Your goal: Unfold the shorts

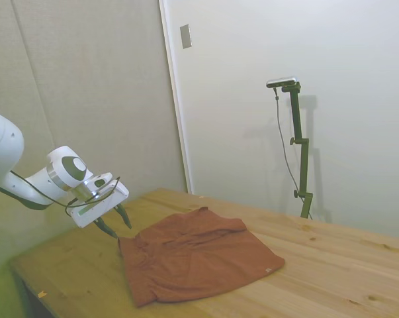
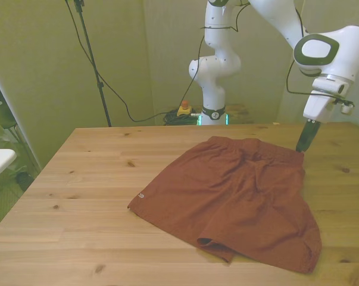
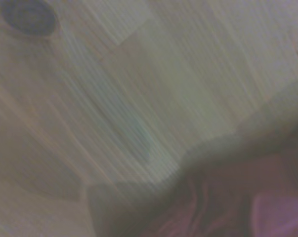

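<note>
Spread fingers (image 1: 114, 226) hover just beside the rust-brown soft fabric shorts (image 1: 196, 262) on the wooden table (image 1: 331, 278); best pinch one layer near the waistband.

The rust-brown shorts (image 1: 196, 262) lie spread on the wooden table (image 1: 331, 265), a small pale tag (image 1: 268, 270) at the hem. The gripper (image 1: 116, 225) hangs just beside their waistband edge, fingers parted, holding nothing.

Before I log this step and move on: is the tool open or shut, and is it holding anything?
Tool: open, holding nothing, hanging above the table beside the waistband edge of the shorts.
</note>
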You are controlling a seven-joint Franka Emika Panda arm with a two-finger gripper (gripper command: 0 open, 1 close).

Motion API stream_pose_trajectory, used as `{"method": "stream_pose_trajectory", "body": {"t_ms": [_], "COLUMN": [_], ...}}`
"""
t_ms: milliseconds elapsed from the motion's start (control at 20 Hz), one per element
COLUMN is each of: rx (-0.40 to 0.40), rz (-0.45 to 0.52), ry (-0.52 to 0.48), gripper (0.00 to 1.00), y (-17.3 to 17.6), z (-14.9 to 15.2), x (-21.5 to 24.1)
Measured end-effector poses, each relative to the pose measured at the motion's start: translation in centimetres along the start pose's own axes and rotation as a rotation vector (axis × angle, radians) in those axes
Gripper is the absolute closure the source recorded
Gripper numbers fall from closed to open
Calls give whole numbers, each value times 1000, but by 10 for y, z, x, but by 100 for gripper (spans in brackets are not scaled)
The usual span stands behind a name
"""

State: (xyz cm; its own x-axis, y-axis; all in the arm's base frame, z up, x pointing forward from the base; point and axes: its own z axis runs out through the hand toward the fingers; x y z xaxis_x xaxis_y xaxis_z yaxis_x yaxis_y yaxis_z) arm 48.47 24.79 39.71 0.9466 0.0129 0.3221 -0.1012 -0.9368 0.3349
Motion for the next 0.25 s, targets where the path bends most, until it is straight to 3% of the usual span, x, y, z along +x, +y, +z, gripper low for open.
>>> {"method": "stream_pose_trajectory", "body": {"t_ms": [250], "rx": [19], "rz": [75], "ry": [9], "gripper": [0], "y": [34], "z": [-30], "x": [-13]}}
